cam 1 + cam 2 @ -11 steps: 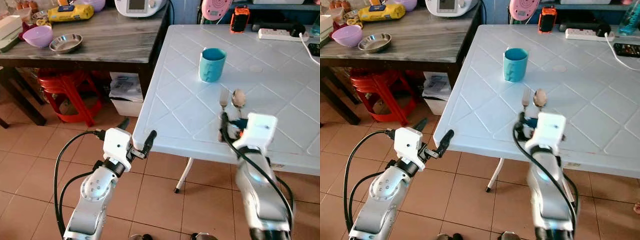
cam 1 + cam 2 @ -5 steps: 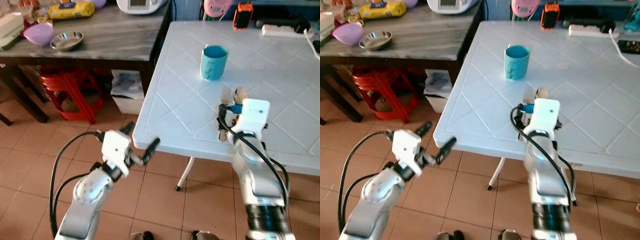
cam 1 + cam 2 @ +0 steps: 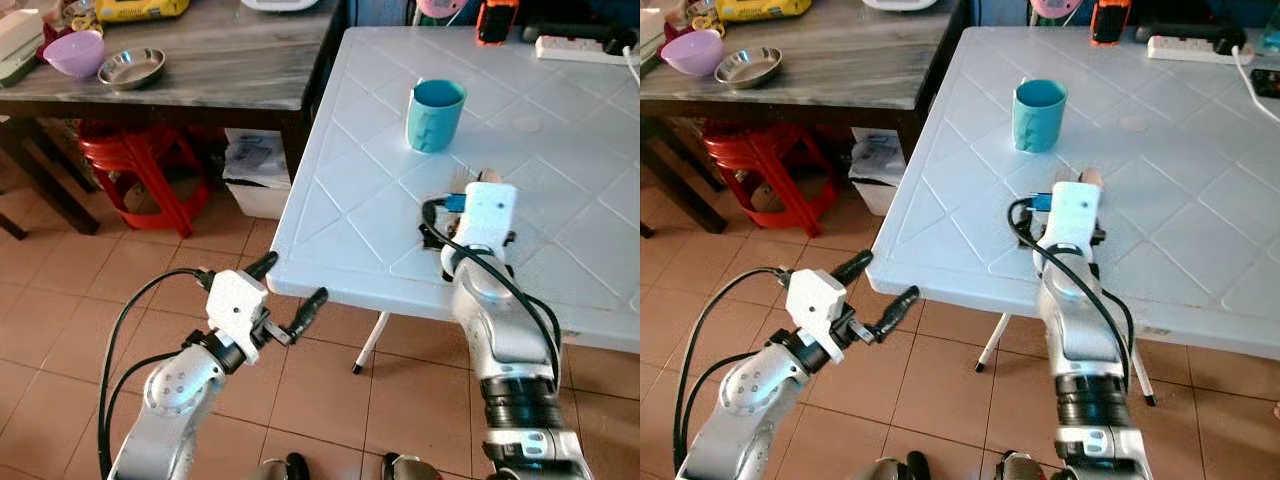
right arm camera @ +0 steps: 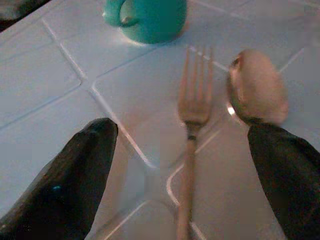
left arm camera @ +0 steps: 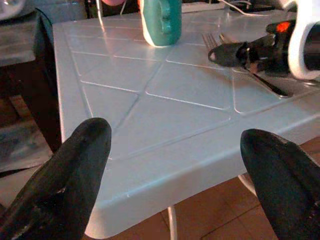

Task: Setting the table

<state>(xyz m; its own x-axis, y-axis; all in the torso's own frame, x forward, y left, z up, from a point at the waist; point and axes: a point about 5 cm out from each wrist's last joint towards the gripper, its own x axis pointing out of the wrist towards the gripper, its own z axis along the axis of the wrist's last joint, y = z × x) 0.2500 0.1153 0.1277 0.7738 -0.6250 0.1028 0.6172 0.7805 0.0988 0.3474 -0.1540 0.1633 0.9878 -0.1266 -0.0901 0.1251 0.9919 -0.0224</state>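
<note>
Hovering over the white worktop [image 3: 360, 190], right pincer [image 4: 185, 150] spread wide – fork [image 4: 192, 120] and spoon [image 4: 257, 90] lie between; left pincer [image 3: 290, 290] gapes too.

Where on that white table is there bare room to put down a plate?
White table: bare between its near-left edge and the teal cup, and right of the spoon. Crowded around the fork, where the right end effector hovers open.

On the dark grey wooden side table [image 3: 230, 70] at ten o'clock sit a purple plastic bowl [image 3: 75, 52] and a shallow steel dish [image 3: 131, 67] just beside it. A red plastic stool [image 3: 135, 170] stands underneath.
</note>
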